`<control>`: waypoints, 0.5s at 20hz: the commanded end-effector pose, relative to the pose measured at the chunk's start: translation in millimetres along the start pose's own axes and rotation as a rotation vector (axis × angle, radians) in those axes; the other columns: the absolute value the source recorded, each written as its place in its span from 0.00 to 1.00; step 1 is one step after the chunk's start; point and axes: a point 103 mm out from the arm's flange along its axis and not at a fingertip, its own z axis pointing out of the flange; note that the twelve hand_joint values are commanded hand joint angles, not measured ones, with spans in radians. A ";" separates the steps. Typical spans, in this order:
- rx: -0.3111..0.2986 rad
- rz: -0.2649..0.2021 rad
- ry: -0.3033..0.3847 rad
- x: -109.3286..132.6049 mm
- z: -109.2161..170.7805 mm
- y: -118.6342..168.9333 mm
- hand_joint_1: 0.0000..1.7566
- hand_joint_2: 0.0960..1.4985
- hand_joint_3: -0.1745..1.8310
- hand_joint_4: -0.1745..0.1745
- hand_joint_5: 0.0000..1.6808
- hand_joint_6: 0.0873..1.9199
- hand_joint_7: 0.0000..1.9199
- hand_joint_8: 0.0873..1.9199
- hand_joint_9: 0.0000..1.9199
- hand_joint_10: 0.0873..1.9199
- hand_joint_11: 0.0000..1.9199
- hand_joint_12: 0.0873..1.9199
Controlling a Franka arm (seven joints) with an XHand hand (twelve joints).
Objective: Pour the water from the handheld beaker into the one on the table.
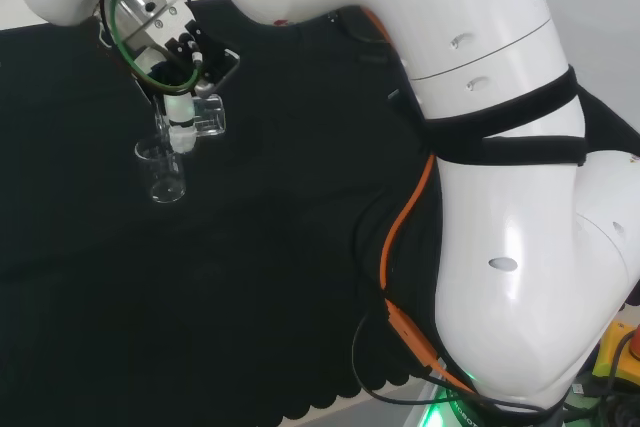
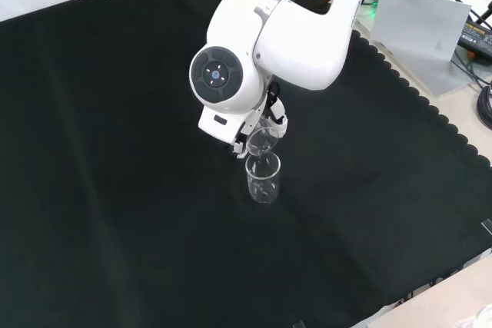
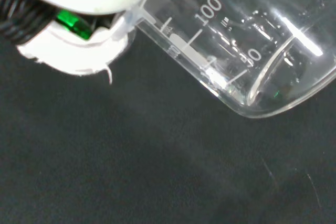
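Pouring | hand (image 1: pixel 180 97) clamped on tilted handheld beaker (image 1: pixel 205 117) above table beaker (image 1: pixel 165 172) | judged light, slippery, fragile glass; hold mid-wall

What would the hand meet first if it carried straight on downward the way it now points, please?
Probably the standing beaker: in the head view the hand, holding the tilted beaker, hangs right above its rim. The front view also shows the two beakers rim to rim, though the gap between them is unclear.
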 end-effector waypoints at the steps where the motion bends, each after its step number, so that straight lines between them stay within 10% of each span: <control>1: 0.035 0.009 -0.015 5.8 -3.5 2.5 0.68 0.33 0.44 0.77 0.92 0.03 0.93 0.00 0.89 0.00 0.66 0.41; 10: 0.050 0.018 -0.020 3.1 0.1 6.8 0.68 0.33 0.44 0.78 0.92 0.03 0.93 0.00 0.89 0.00 0.66 0.41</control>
